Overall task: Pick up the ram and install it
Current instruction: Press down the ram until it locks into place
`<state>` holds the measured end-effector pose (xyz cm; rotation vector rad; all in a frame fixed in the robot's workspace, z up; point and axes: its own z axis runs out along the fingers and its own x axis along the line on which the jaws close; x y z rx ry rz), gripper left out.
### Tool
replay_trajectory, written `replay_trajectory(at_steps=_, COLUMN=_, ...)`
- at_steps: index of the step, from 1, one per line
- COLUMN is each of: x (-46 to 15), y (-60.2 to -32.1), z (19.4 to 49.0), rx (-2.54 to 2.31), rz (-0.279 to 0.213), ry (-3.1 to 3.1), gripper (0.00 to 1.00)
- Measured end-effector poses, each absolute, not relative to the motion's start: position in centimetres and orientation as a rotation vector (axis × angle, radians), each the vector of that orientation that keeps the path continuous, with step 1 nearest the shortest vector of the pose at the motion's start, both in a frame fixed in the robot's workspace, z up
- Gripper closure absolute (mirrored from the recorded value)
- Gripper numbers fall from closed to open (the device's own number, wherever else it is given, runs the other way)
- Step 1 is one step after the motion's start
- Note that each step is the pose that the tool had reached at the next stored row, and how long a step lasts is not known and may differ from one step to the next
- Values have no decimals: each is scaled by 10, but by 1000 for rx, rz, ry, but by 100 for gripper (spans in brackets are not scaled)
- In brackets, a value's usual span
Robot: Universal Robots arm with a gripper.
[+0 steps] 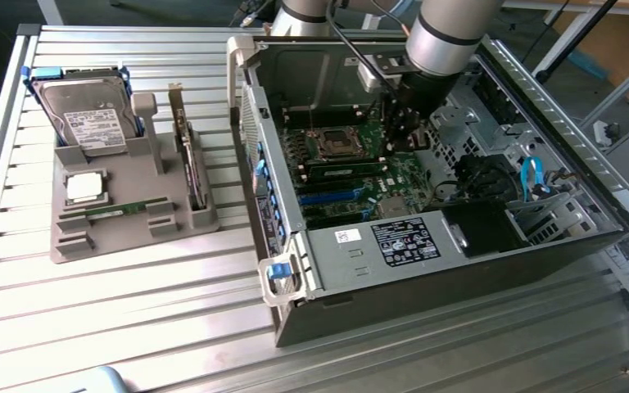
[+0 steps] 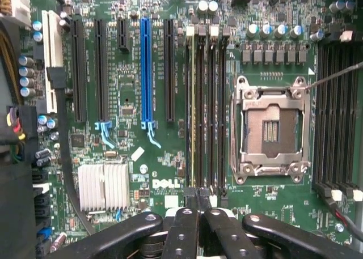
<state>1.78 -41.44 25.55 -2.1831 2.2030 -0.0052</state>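
Note:
The ram (image 2: pixel 193 106) is a thin green stick seen edge-on, standing in one of the black memory slots beside the empty processor socket (image 2: pixel 271 128). In the exterior view the ram (image 1: pixel 347 170) shows as a green strip on the motherboard inside the open computer case (image 1: pixel 292 278). My gripper (image 2: pixel 198 201) is shut, its black fingertips (image 2: pixel 187 213) pressed together right over the near end of that stick. Whether they touch it I cannot tell. The arm reaches down into the case, with the gripper (image 1: pixel 400 123) above the board.
A grey holder (image 1: pixel 128 237) stands at the exterior view's left on the slatted aluminium table. It carries a hard drive (image 1: pixel 91 119), a square processor chip (image 1: pixel 83 187), an upright expansion card (image 1: pixel 191 164) and a thin green stick (image 1: pixel 118 210) lying flat. Case walls and cables surround the board.

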Motion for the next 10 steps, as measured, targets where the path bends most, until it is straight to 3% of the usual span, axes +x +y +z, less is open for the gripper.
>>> replay_trajectory(at_steps=10, x=-4, y=-414, z=255, rx=-2183, rz=-5, ry=2203, gripper=90)
